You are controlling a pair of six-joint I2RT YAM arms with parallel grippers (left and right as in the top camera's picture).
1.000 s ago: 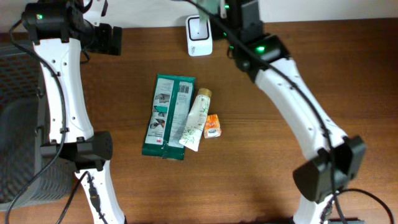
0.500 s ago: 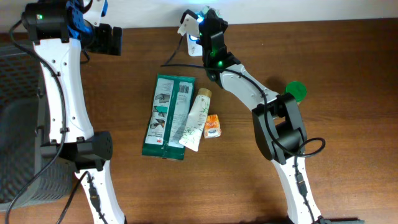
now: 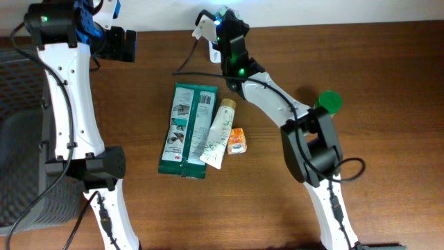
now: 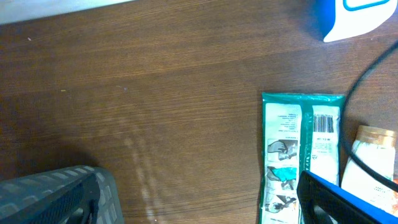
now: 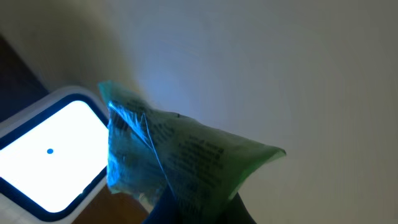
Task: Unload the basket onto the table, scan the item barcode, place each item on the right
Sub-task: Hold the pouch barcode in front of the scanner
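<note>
small packet (image 5: 186,155) held up beside the scanner (image 5: 43,162) at the far edge of the table (image 3: 374,83).
right gripper (image 3: 215,29) closed on the packet, pinching it from below; left gripper (image 3: 104,14) wide open, holding nothing, at the far left corner. best to turn the barcode side flat toward the lit window, close and steady, without fingers covering the code. print on the packet too blurred to read; on the green pack (image 4: 301,155), a barcode and perhaps a red 3m logo.

Lab mock checkout: barcode scanner (image 4: 351,18) on wooden table (image 3: 388,90).
</note>
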